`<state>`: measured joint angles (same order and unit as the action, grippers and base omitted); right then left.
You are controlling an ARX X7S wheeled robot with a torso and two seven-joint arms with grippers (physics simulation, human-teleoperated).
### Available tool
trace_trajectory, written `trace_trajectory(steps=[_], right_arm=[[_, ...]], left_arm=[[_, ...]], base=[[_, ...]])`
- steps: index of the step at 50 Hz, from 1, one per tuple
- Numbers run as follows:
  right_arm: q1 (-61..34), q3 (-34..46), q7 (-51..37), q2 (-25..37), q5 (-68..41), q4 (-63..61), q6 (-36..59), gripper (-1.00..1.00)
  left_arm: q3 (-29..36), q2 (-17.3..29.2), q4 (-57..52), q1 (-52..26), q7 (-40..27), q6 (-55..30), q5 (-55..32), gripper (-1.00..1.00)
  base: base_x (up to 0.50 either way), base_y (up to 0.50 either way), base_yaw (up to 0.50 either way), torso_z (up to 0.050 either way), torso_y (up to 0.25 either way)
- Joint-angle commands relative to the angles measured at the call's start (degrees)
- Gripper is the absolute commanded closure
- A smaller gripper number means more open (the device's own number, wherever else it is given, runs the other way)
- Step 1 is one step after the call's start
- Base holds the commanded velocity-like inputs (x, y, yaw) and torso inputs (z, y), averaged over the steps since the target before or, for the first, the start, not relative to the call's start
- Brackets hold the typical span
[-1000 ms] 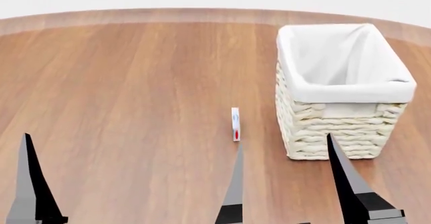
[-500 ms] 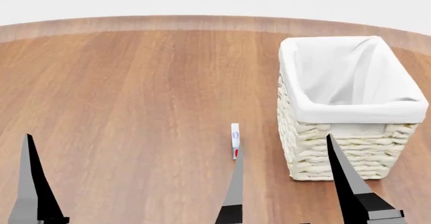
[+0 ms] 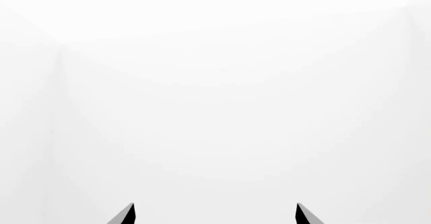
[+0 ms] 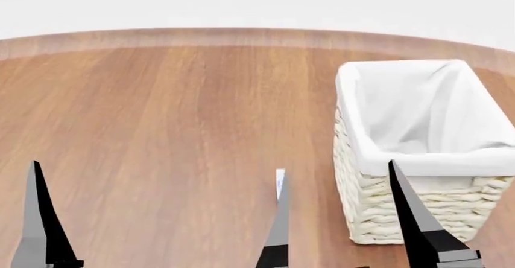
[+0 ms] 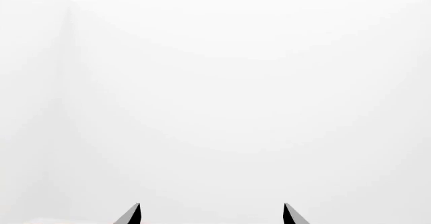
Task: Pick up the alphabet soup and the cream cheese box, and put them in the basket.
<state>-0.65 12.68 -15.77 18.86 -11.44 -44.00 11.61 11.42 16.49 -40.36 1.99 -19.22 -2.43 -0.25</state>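
small thin white cream cheese box (image 4: pixel 279 177): lower part hidden behind a dark finger of the right end effector (image 4: pixel 338 220), print unreadable | cream woven wicker basket with white cloth liner (image 4: pixel 378 210): right side cut off by head view's edge, inside floor unseen | both wrist views: only fingertip points above the edge, blank white beyond

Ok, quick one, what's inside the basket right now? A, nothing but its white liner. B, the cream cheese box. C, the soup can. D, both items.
A: the head view shows only white cloth inside the basket, and the cream cheese box stands outside on the table.
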Motion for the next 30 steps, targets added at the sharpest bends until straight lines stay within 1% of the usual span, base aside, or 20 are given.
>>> trace_trajectory(steps=[1, 26, 29, 30], right_arm=[[-0.24, 0.34, -0.34, 0.26, -0.17, -0.03, 0.23, -1.0], [-0.12, 0.52, -0.93, 1.0, -0.61, 0.28, -0.2, -1.0], [0.7, 0.7, -0.65, 0.94, -0.16, 1.83, -2.51, -1.0], [-0.04, 0.54, -0.85, 1.06, -0.73, 0.9, -0.85, -1.0]], left_arm=[[0.15, 0.24, 0.01, -0.03, -0.28, -0.02, -0.21, -1.0], [0.85, 0.68, 0.2, -0.23, -0.8, -0.29, -0.25, -1.0], [0.95, 0.71, 0.45, -0.38, -0.88, -0.34, -0.2, -1.0], [1.01, 0.7, 0.51, -0.37, -0.92, -0.35, -0.15, -1.0]], base=[[0.18, 0.0, 0.0, 0.0, 0.0], [0.18, 0.0, 0.0, 0.0, 0.0], [0.18, 0.0, 0.0, 0.0, 0.0], [0.18, 0.0, 0.0, 0.0, 0.0]])
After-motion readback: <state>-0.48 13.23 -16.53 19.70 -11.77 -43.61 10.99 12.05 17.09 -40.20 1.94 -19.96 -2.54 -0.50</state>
